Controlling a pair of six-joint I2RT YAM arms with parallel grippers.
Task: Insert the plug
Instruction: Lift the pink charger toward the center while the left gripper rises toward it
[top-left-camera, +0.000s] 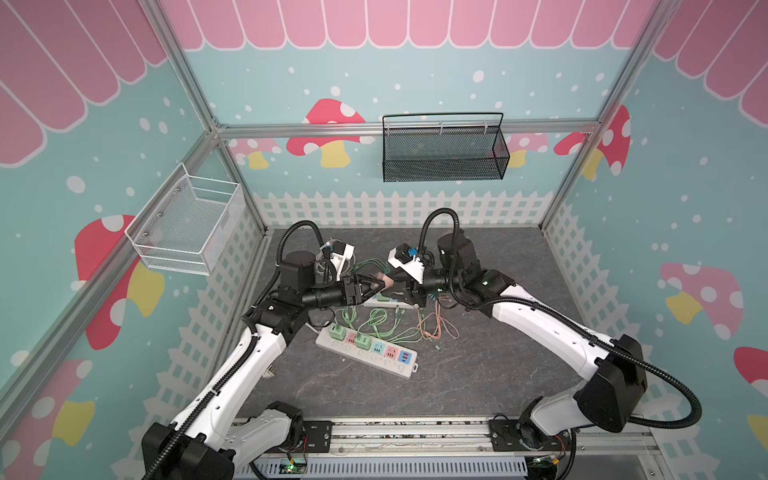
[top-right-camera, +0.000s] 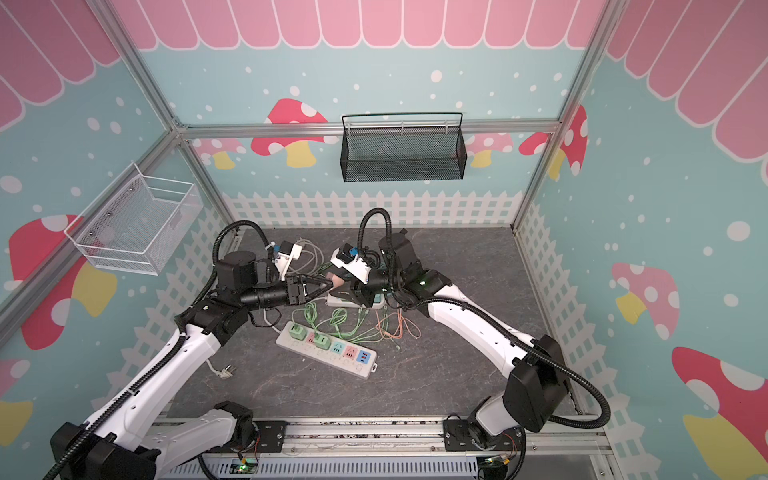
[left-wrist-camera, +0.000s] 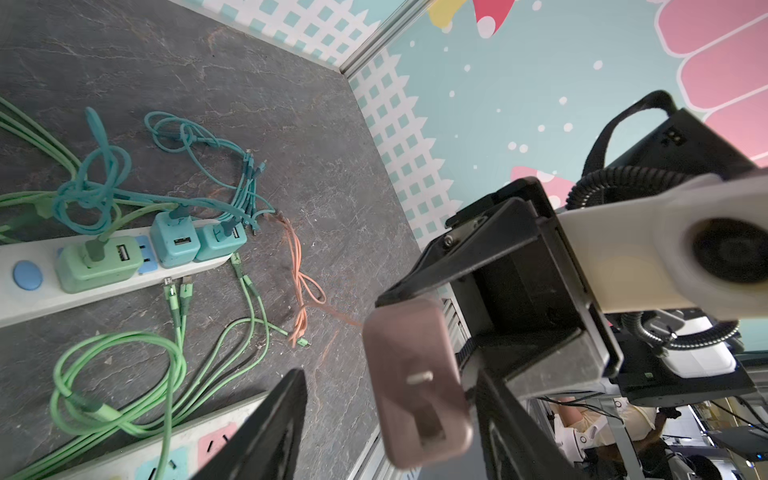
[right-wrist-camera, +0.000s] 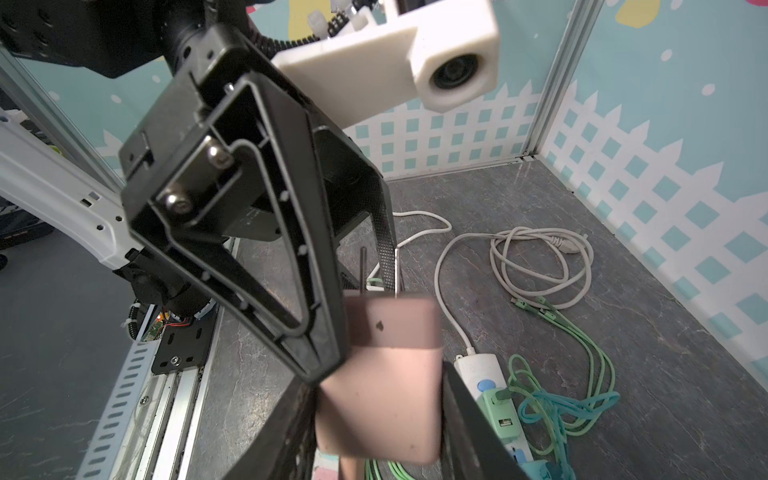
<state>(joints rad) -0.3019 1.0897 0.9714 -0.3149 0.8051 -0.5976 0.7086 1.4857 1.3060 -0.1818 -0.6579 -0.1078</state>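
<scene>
Right tool (top-left-camera: 395, 286) pinches the pink plug (left-wrist-camera: 415, 374) in mid-air above the table (top-left-camera: 478, 374), prongs facing my left tool (top-left-camera: 377, 286), whose jaws stand spread either side of it, I judge for a regrip before the power strip (top-left-camera: 368, 351).

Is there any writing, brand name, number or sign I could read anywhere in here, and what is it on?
No text here can be read as words or numbers.
On the near power strip: faint marks along its white edge, too small to read.
On the pink plug: one small dark mark, blurred.
On the left arm's black joint: a tiny white mark, too small to read.
</scene>
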